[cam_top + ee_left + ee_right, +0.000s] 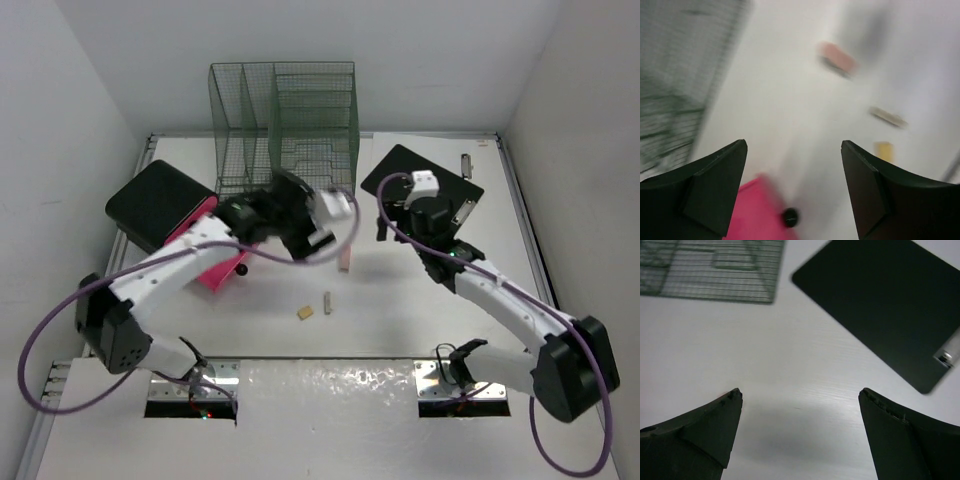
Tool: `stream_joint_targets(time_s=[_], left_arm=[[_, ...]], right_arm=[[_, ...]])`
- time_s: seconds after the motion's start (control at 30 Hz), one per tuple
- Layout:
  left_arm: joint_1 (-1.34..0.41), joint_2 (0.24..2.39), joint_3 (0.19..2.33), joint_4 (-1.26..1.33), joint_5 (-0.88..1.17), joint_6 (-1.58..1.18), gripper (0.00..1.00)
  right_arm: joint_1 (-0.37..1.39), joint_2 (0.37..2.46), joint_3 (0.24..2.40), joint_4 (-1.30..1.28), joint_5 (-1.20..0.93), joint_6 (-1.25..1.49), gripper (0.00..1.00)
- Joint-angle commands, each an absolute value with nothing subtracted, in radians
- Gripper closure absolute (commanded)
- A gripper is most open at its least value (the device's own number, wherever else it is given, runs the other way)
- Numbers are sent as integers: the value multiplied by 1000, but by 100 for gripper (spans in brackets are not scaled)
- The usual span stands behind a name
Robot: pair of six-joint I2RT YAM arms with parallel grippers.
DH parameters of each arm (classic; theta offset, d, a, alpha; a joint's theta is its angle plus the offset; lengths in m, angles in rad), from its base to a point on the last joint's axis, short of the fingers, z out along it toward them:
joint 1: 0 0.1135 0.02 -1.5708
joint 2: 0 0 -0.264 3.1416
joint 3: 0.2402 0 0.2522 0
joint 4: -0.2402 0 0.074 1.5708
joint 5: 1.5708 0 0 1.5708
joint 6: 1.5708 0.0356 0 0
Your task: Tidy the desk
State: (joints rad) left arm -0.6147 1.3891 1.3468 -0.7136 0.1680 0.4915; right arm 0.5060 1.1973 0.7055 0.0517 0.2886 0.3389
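Seemingly between pickups above desk [400, 300] underneath. Hovering with left gripper [794, 145] and right gripper [800, 392] wide open, empty. Next, likely: lower onto central pink stick [344, 258], pinch, carry to far-edge rack [285, 120].

Overhead and wrist cameras, desk [380, 310] shared

You are looking at a robot lab test cell: plain white walls [60, 120] box in the large flat white tabletop [400, 300] with metal edge rails [523, 215], and two bolted-down white-and-black robot arms [170, 265] trail purple cables [27, 352].
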Motion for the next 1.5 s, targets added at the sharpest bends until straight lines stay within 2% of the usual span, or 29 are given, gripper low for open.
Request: stream_joint_targets(time_s=[0.0,0.07,0.3,0.6,0.63,0.7,0.73,0.8,0.83,0.87,0.9,1.03,1.1,1.27,1.37,1.47], left_arm=[[-831,1449,1209,-792,34,476,26],[-906,1500,1137,-753,31,459,25],[-992,1681,1040,-680,116,442,21],[-1000,1756,985,-560,98,379,24],[-1000,1762,985,-555,100,377,30],[-1000,1779,982,-546,77,379,34],[-1000,1784,980,-545,71,380,45],[-1000,1792,976,-541,52,377,57],[-1000,1790,974,-543,43,377,71],[-1000,1792,977,-552,29,379,79],[-1000,1789,977,-560,25,380,99],[-991,1726,1008,-632,20,403,100],[-956,1649,1087,-672,26,417,100],[-737,1490,1302,-796,37,434,100],[-628,1419,1313,-819,-30,443,100],[-522,1362,1293,-844,-8,449,100]], right_arm=[[443,1102,663,-32,377,397,5],[426,1042,629,-35,414,391,5],[420,968,589,-60,457,370,5],[420,936,551,-32,449,353,5],[420,939,554,-35,451,348,5],[422,942,555,-38,454,345,5],[420,942,554,-37,457,342,5],[422,942,548,-29,460,345,5],[422,942,542,-25,459,348,5],[422,943,540,-22,459,348,5],[420,945,538,-18,457,350,5],[420,956,549,-15,450,344,5],[420,971,563,-14,430,339,6],[422,989,561,-6,413,347,6],[422,991,554,-6,411,345,6],[420,999,554,18,413,342,6]])
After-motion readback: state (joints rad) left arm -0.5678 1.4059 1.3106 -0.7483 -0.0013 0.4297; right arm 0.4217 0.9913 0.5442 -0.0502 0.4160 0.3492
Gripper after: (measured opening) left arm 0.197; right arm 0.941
